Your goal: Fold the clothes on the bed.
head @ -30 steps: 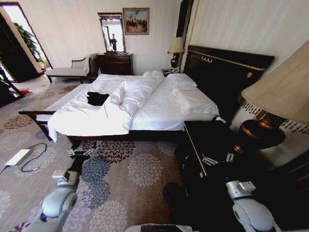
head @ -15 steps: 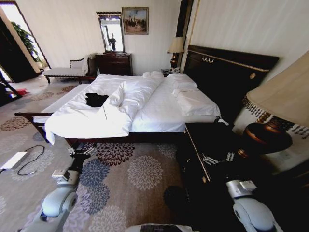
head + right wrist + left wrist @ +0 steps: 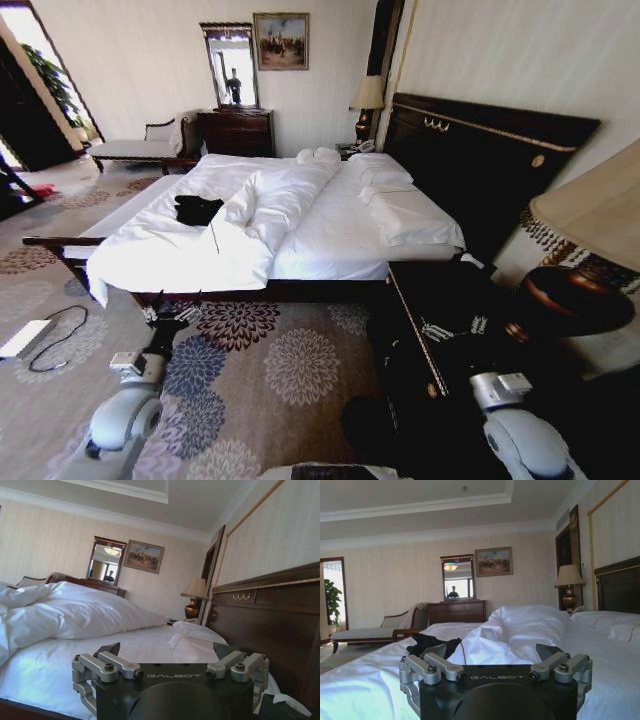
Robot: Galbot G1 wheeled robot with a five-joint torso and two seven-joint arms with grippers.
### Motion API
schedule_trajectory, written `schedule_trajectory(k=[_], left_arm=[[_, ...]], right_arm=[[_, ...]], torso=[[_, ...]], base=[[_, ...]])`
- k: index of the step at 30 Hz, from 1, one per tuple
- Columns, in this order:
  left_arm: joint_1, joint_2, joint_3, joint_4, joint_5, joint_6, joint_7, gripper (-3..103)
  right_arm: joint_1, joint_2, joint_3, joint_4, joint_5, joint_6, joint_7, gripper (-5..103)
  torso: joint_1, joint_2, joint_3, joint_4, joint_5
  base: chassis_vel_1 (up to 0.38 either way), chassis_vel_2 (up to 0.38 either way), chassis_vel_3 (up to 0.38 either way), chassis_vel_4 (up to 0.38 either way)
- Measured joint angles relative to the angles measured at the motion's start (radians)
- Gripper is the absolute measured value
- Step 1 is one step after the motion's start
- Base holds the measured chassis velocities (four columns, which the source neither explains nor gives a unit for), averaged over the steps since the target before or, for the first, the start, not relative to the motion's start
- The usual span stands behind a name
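The clothes [image 3: 198, 209], a crumpled black garment, lie on the white duvet near the foot-end corner of the bed [image 3: 330, 235]. My left gripper [image 3: 170, 315] hangs low over the carpet, short of the bed's side rail, open and holding nothing. In the left wrist view the left gripper [image 3: 492, 652] faces across the duvet, with the clothes [image 3: 432, 644] lying beyond it on the bed [image 3: 600, 650]. My right gripper [image 3: 452, 328] is open over the dark nightstand. The right wrist view has the right gripper [image 3: 168, 650] pointing along the bed [image 3: 60, 665] toward the pillows.
A dark nightstand [image 3: 430, 300] with a big lamp [image 3: 590, 250] stands close on my right. A white box with a black cable [image 3: 30, 335] lies on the carpet at left. A chaise bench [image 3: 135, 150] and dresser [image 3: 238, 130] line the far wall.
The whole head view has shifted, so the camera moved: the lamp slid right and down, and more headboard shows. Both arms hold the same pose; the clothes lie unmoved.
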Motion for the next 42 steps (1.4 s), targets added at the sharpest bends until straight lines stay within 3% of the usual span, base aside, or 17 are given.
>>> schedule_trajectory(k=[42], left_arm=[[0.014, -0.006, 0.004, -0.013, -0.005, 0.001, -0.001, 100]], right_arm=[[0.009, -0.001, -0.007, -0.013, 0.011, -0.017, 0.016, 100]], torso=[[0.0, 0.0, 0.0, -0.0001, -0.0001]], base=[[-0.144, 0.145, 0.145, -0.142]])
